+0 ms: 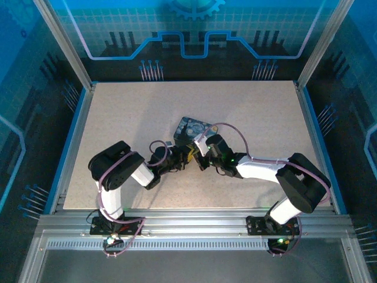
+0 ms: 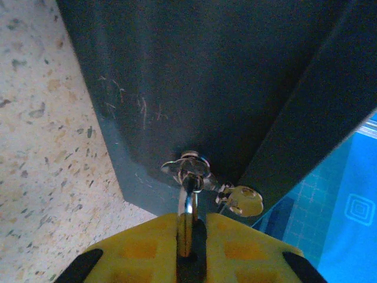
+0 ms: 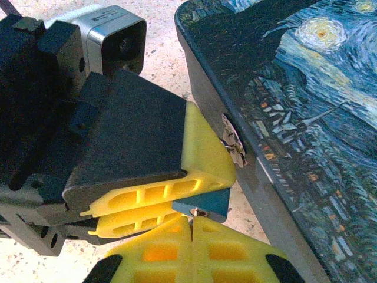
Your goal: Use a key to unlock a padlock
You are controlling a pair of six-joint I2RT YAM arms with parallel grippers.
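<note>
Left hand (image 2: 191,227) pinches padlock (image 3: 206,202) just ahead of right hand (image 3: 192,227), pressed together on apparent key (image 3: 200,212); twist gently, in line, padlock braced.

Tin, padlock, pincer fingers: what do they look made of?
Tin: probably sheet metal; glossy printed swirl lid, dark painted side with fine scratches.
Padlock: blue-coated body, shiny silvery shackle, so likely metal.
Left pincer's fingers: matte yellow moulded plastic, going by the ribbed cut-outs.
</note>
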